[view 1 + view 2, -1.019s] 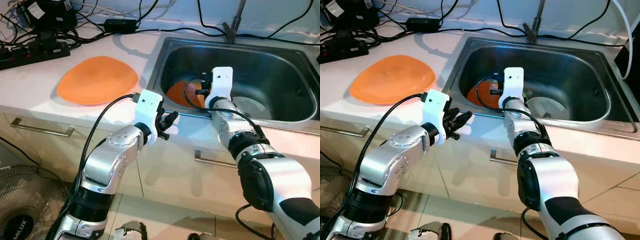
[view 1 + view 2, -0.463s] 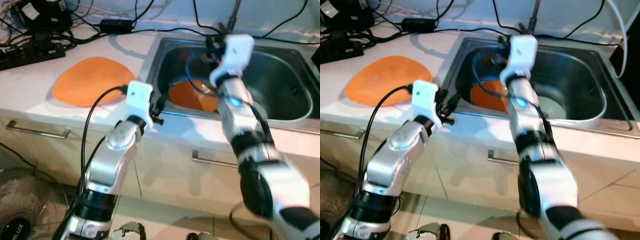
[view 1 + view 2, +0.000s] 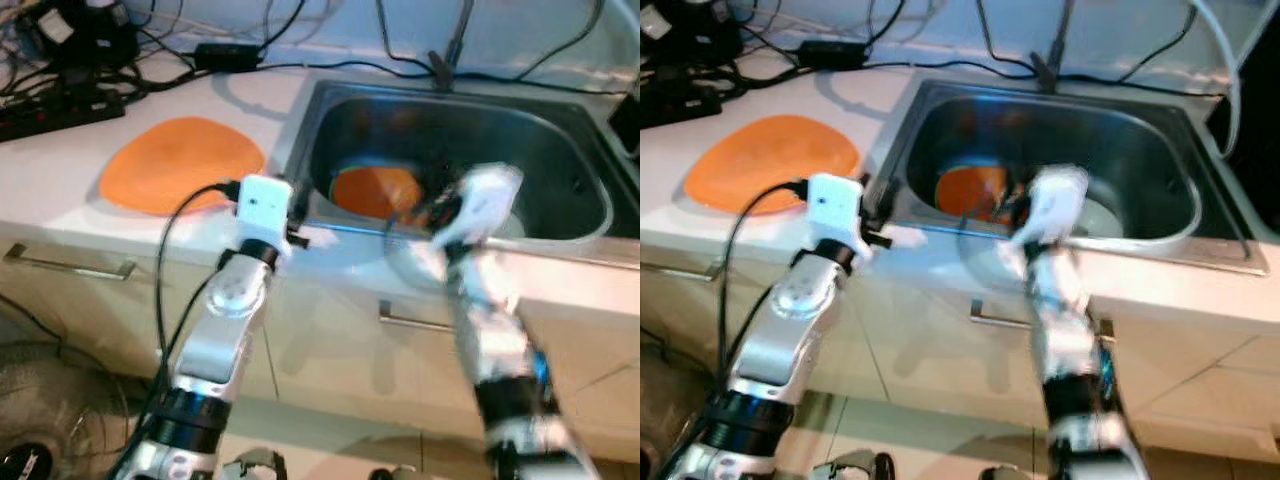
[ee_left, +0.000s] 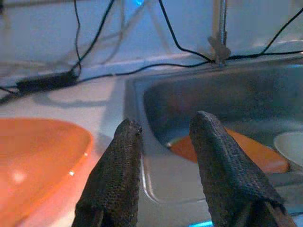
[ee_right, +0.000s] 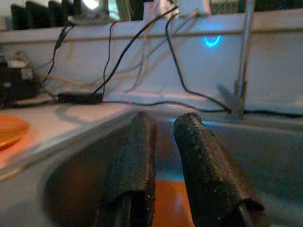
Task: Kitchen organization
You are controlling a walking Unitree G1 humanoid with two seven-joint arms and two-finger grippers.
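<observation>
the steel sink (image 3: 560,215) is sunk into the white table (image 3: 60,190), and everything here is placed from it. an orange plate (image 3: 375,190) lies on the sink floor toward its left wall, with a pale round dish (image 4: 291,146) just beside it on the side away from that wall. a second orange plate (image 3: 180,175) rests on the table left of the sink, near the table's front edge, with bare table between it and the sink rim.

the left pincer (image 4: 165,165) hovers over the sink's front-left corner, fingers slightly apart and holding nothing. the right pincer (image 5: 163,165) sits at the sink's front rim, aimed into the basin above the orange plate, its fingers nearly together with a narrow gap, nothing between them. the eye views are blurred around that arm.

black cables (image 3: 90,60) crowd the table behind the left plate; the tap (image 3: 450,50) rises at the sink's back rim.
</observation>
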